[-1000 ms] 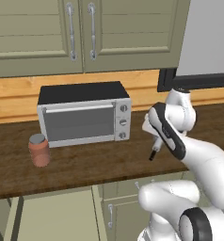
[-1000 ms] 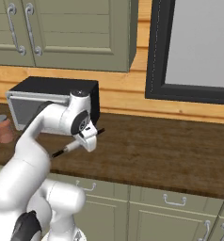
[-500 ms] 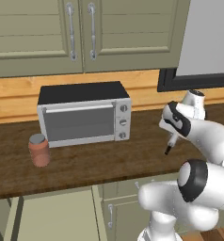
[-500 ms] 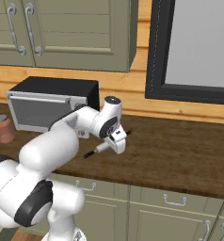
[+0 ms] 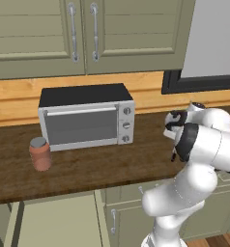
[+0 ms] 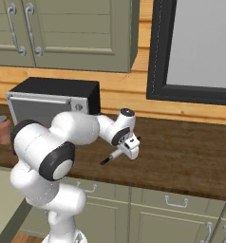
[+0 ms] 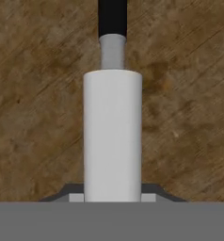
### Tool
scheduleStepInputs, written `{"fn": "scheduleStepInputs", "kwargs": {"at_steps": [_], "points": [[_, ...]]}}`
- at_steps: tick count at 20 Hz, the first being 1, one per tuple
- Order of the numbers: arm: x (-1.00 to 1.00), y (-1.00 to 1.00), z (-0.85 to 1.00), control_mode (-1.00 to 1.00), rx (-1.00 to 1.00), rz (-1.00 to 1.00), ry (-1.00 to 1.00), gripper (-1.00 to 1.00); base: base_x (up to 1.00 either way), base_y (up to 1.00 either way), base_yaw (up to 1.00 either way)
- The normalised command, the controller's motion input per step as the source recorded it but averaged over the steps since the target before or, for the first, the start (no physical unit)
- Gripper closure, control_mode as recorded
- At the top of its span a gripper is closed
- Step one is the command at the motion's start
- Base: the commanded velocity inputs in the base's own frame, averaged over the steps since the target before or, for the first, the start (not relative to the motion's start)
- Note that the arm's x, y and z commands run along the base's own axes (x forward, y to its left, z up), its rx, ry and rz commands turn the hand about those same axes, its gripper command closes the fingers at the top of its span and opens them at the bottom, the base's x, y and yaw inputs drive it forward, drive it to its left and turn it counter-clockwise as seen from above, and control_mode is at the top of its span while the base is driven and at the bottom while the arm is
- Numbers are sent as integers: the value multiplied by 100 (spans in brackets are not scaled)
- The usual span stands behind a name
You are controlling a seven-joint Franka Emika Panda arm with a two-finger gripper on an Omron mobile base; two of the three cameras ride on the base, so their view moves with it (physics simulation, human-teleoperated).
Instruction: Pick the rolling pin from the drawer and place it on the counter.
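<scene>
Jar [image 5: 40,154]: reddish-brown with a grey lid, upright on the counter, far to the left of the claw, past the toaster oven.
Drawer [image 5: 54,223]: pulled open below the counter edge, pale inside, low and to the left of the claw.
Toaster oven [image 5: 86,116]: black top, silver front with a glass door and a column of knobs on its right side; stands on the counter against the wall, left of the claw and well apart from it.
Upper cabinets [image 5: 83,34]: sage-green doors with long silver handles, high above and left of the claw.
Counter [image 6: 181,156]: dark brown wood grain, directly beneath the claw; the hand view looks straight down on its grain.
Claw [image 6: 127,151]: clenched on the rolling pin, held above the counter to the right of the toaster oven, its fingers [image 7: 148,197] pressed to both sides of the white barrel.
Rolling pin [image 7: 112,134]: in the claw's grasp, off-white barrel with a black handle [image 6: 105,161] sticking out down and to the left in the right base view; whether it touches the wood cannot be told.
Window frame [image 6: 158,57]: dark, on the wall above and right of the claw.
</scene>
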Motion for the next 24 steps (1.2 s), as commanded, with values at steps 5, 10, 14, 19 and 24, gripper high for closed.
{"fn": "scheduleStepInputs", "kwargs": {"at_steps": [5,10,14,19,24], "points": [[56,0,-54,-100,0,8,0,100,0,0,0],[50,0,-51,-100,0,4,0,100,0,0,0],[26,0,-14,-100,0,0,0,-100,0,0,0],[0,0,0,-100,0,0,0,-100,0,0,0],[-1,12,38,-100,-1,0,-8,-100,0,0,0]]}}
